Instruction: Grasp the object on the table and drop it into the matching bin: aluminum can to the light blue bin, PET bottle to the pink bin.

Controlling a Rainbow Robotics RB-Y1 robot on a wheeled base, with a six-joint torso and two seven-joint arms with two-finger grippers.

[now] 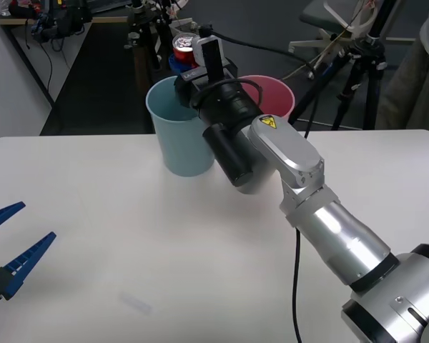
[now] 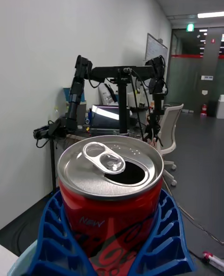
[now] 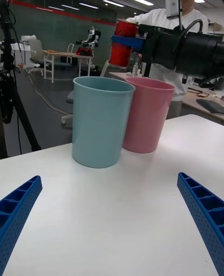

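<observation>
A: While the right arm reaches across the white bench (image 1: 93,214), where is the can?

B: I see the aluminum can (image 1: 185,48) clamped in the right claw (image 1: 188,61), held upright in the air above the far rim of the light blue bin (image 1: 179,136). In the right wrist view the ribbed blue fingers (image 2: 56,238) press both sides of the can's glossy red wall, and its brushed silver top carries a pull tab beside an open mouth.

A: And the two bins?

B: I read them as smooth round plastic, both tapering toward the base. The light blue bin stands on the bench just beside the pink bin (image 1: 272,96); in the left wrist view their walls look to be touching or very nearly so. From the front, the right arm's black forearm and silver elbow housing cover part of the pink bin.

A: The left arm?

B: My left claw (image 1: 7,250) hovers high at the bench's near left edge, well apart from the bins. Its two ribbed blue fingers (image 3: 200,210) are spread wide with bare bench surface between them.
</observation>
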